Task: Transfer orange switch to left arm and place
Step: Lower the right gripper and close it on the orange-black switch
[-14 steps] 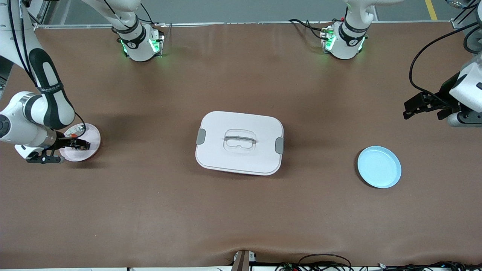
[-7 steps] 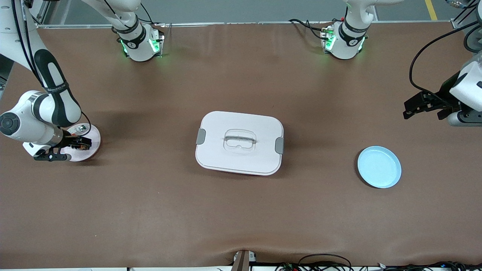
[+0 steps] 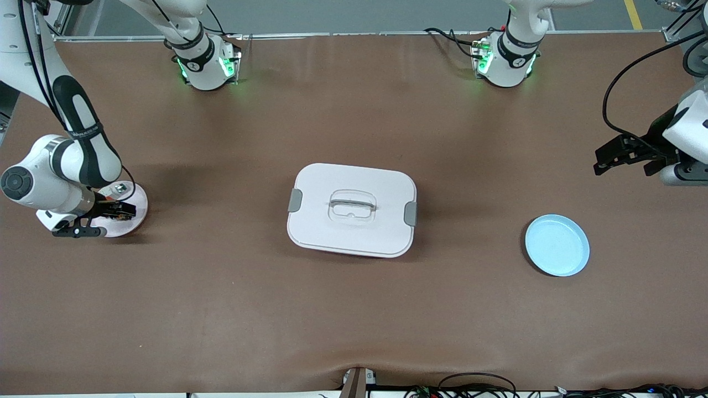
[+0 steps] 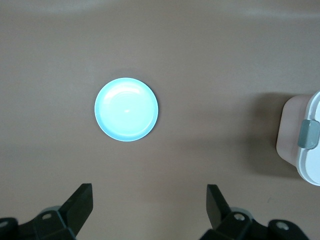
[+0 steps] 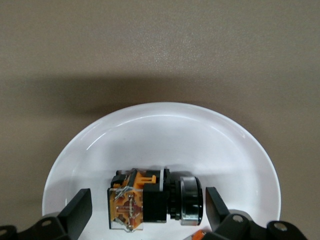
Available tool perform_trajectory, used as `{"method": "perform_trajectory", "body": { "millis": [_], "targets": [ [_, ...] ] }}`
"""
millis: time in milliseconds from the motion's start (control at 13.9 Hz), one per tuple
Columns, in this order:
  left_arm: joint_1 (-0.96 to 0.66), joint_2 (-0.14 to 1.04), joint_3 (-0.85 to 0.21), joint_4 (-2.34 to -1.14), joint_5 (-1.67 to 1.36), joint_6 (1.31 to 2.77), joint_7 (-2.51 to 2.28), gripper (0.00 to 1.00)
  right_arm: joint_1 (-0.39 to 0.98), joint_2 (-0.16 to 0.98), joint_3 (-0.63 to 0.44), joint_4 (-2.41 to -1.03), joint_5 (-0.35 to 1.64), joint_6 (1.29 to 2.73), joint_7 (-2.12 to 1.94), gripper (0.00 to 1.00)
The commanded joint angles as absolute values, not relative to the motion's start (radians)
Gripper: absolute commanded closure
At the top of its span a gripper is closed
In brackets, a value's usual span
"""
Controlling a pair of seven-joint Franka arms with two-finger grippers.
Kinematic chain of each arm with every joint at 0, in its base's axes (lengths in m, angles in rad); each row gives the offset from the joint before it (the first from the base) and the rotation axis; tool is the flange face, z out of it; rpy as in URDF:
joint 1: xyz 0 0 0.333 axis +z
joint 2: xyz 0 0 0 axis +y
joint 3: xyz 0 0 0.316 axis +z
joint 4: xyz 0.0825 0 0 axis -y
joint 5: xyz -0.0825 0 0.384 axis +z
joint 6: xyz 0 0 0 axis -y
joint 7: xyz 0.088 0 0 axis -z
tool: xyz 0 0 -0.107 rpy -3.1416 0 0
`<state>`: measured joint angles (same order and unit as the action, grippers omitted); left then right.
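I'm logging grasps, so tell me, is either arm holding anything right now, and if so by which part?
Nothing is held. The right gripper hangs open over the white plate, jaws either side of the orange switch without touching. The left gripper waits open.

Robotics laboratory test bench: 2 white arms (image 3: pixel 61 160) bolted by lit bases (image 3: pixel 207 66) to a brown-covered table (image 3: pixel 354 320), loose cables (image 3: pixel 475 384) along its edge, bare floor above.

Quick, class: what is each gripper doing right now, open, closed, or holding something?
Left gripper: open, holding nothing, over bare table near the blue plate.
Right gripper: open, low over the white plate, fingers either side of the orange switch, not gripping it yet.
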<state>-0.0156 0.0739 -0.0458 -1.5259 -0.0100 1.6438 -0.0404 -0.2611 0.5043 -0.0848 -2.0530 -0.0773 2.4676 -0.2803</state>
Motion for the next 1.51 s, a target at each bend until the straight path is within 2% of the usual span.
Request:
{"method": "perform_trajectory", "body": {
  "millis": [0, 431, 574, 646, 790, 862, 1077, 1436],
  "targets": [
    [-0.008, 0.08, -0.049, -1.502, -0.008, 1.62, -0.028, 0.0, -0.282, 0.518, -0.074, -2.039, -0.083, 2.474, -0.291, 0.0],
    [-0.009, 0.08, -0.049, -1.502, -0.008, 1.62, -0.029, 0.0, -0.285, 0.522, -0.074, -2.031, -0.083, 2.471, -0.29, 0.02],
    [-0.008, 0.08, -0.049, -1.502, -0.008, 1.62, -0.029, 0.0, -0.296, 0.522, -0.074, -2.031, -0.081, 2.47, -0.29, 0.36],
    [-0.008, 0.08, -0.049, -1.502, -0.008, 1.62, -0.029, 0.0, -0.296, 0.522, -0.074, -2.031, -0.081, 2.47, -0.29, 0.6],
    [-0.008, 0.08, -0.049, -1.502, -0.008, 1.62, -0.029, 0.0, -0.296, 0.522, -0.074, -2.031, -0.078, 2.467, -0.288, 0.92],
    [-0.009, 0.08, -0.049, -1.502, -0.008, 1.62, -0.028, 0.0, -0.293, 0.52, -0.074, -2.028, -0.074, 2.461, -0.281, 1.0],
    [-0.011, 0.081, -0.049, -1.503, -0.006, 1.62, -0.023, 0.0, -0.287, 0.514, -0.071, -2.0, -0.068, 2.406, -0.273, 1.0],
    [-0.017, 0.094, -0.049, -1.508, 0.003, 1.605, -0.02, 0.0, -0.224, 0.479, -0.052, -1.82, -0.034, 2.042, -0.151, 1.0]
  ]
}}
